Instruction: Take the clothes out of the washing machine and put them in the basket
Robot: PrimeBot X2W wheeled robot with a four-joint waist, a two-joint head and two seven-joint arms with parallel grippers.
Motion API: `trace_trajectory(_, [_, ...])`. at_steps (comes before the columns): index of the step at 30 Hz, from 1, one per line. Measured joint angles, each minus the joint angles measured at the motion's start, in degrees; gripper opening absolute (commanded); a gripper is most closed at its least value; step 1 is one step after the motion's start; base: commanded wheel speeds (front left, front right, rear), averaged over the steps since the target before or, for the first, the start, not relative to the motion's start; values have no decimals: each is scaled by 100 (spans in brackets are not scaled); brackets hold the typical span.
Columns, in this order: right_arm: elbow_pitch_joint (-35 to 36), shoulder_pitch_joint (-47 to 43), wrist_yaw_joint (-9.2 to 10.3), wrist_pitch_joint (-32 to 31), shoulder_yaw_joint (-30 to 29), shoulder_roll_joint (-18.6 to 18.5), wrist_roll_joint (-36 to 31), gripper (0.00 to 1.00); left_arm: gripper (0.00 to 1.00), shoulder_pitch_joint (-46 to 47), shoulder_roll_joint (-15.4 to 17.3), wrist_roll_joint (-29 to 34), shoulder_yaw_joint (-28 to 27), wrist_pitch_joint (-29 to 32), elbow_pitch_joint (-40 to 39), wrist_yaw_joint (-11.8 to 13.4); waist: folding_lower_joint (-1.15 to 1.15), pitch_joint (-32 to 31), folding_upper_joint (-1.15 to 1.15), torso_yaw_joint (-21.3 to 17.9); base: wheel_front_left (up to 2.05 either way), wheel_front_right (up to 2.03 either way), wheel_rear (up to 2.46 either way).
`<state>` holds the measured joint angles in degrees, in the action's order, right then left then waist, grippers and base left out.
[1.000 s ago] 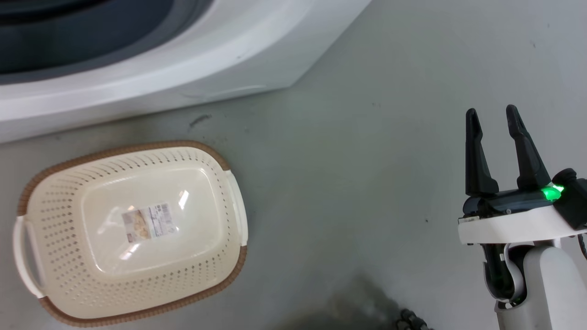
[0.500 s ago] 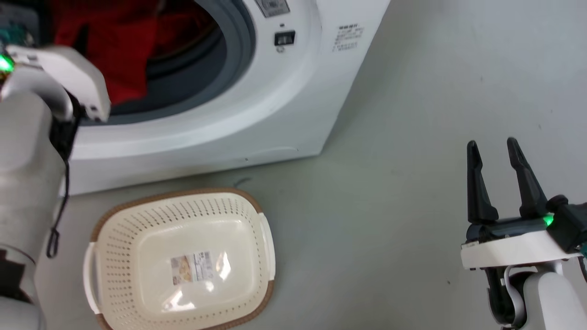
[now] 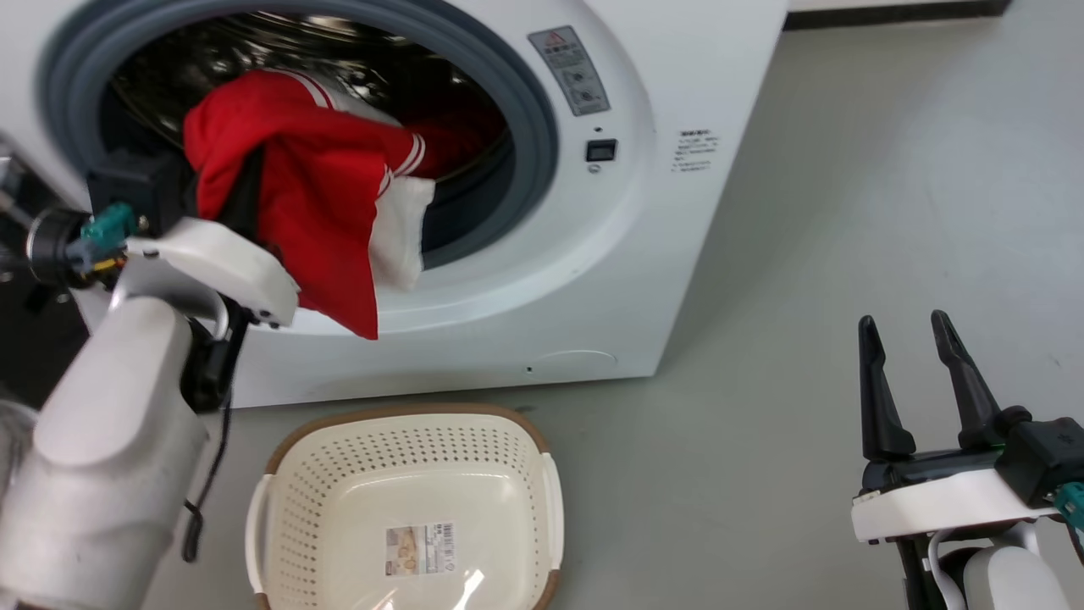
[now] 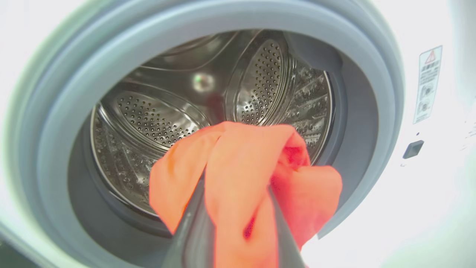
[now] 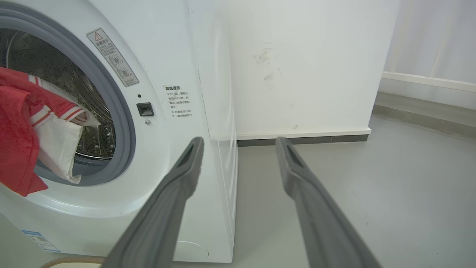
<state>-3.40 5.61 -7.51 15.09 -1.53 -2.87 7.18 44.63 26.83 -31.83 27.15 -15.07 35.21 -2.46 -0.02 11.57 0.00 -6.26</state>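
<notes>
The left gripper (image 4: pixel 236 186), jaws clamped on the clothes (image 3: pixel 326 203) at upper left, is still at the washer opening, not yet over the basket (image 3: pixel 406 413) at bottom centre, while the right gripper's (image 3: pixel 904 326) jaws stand apart.

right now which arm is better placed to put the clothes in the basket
Left. The left gripper is shut on the red clothes at the washer opening, and the basket sits on the floor below. The right gripper is open, empty, off to the side.
</notes>
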Motion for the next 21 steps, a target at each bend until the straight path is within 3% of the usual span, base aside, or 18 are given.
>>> trace_trajectory(8, [-20,-135,0,-1,-51,-1,-65,100,0,-1098,-244,124,-399,0,-1280,159,1,-265,0,408,0,0,0])
trace_trajectory(13, [-59,-194,0,-1,-30,-1,-75,100,0,-2041,-312,88,-359,0,-1675,169,1,-337,0,577,0,0,0])
trace_trajectory(21, [-8,-184,0,-1,-38,-1,-169,100,0,-2707,-415,-7,-137,20,-1215,92,1,-61,0,606,0,0,0])
